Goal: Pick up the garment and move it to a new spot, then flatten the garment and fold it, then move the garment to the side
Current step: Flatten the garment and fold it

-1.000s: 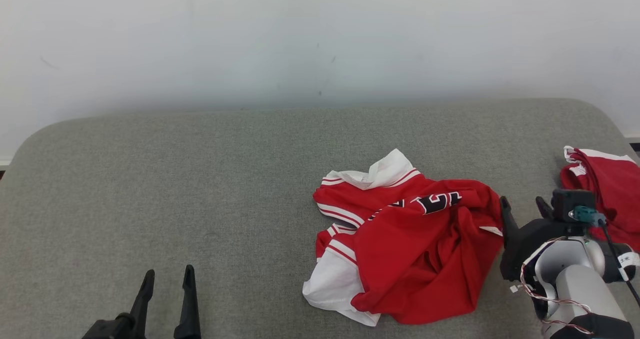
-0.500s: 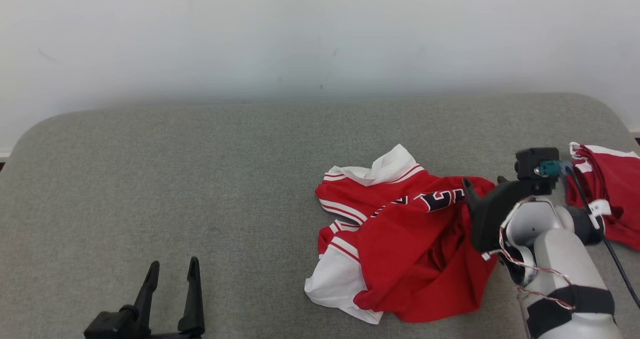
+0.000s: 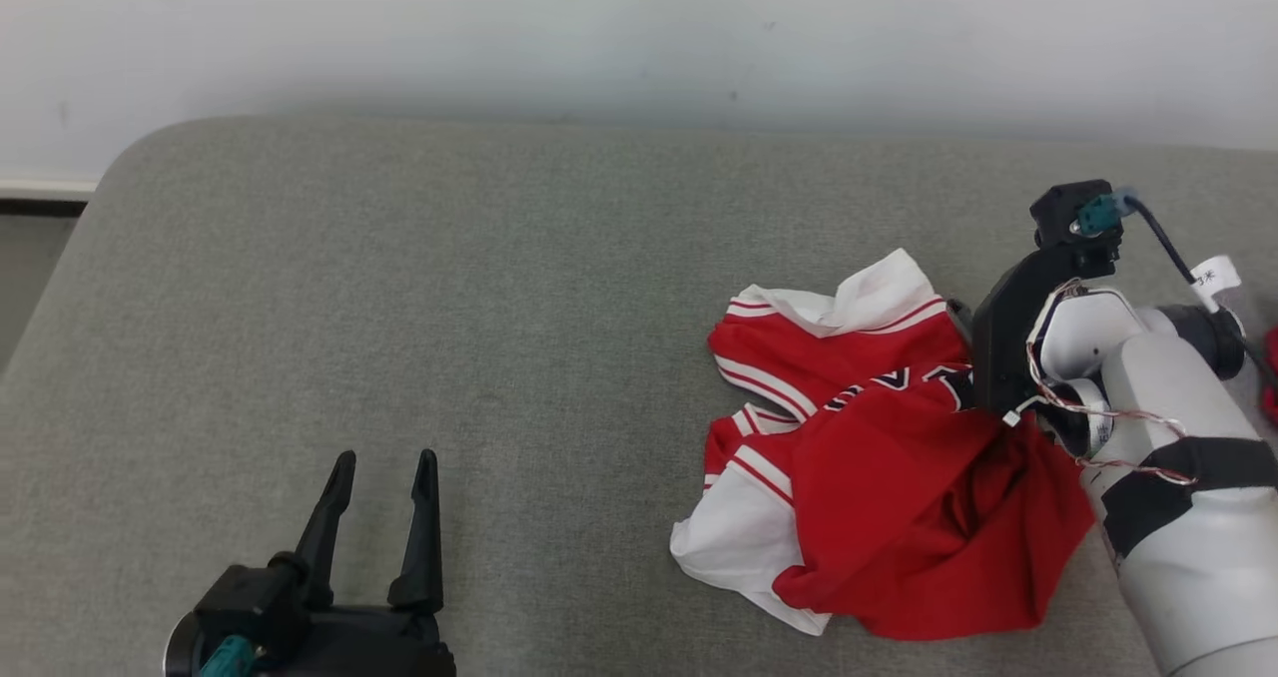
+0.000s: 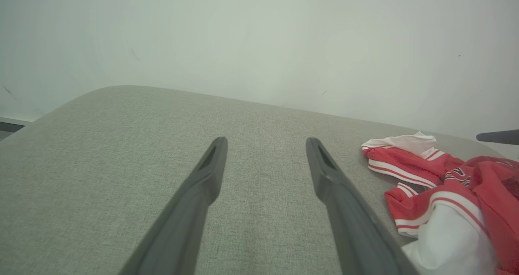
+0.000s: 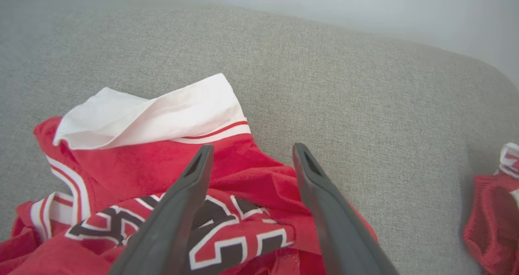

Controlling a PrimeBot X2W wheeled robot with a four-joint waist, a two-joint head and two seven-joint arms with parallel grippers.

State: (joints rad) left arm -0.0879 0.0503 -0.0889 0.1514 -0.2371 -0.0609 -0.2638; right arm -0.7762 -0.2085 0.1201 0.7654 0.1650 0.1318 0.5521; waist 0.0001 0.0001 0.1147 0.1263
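Observation:
The garment [image 3: 899, 477] is a red jersey with white panels and striped trim, lying crumpled on the right half of the grey cushioned surface [image 3: 399, 258]. In the right wrist view my right gripper [image 5: 252, 153] hangs open just above the garment [image 5: 146, 165], its fingers straddling the red fabric over the white-outlined black lettering, with nothing gripped. From the head, its black wrist [image 3: 1028, 308] stands over the garment's far right edge. My left gripper [image 3: 386, 467] is open and empty at the lower left, well left of the garment [image 4: 438, 194]; its fingers [image 4: 202, 185] point across bare cushion.
A second red cloth [image 5: 490, 210] lies at the far right, a sliver of it at the head view's edge [image 3: 1272, 377]. A pale wall [image 3: 639, 28] stands behind the cushion. The cushion's rounded left corner [image 3: 110, 178] drops off to the floor.
The head camera has turned, shifting the whole picture. My right gripper has come from the garment's right side up and in over its far right part. The left gripper stays open.

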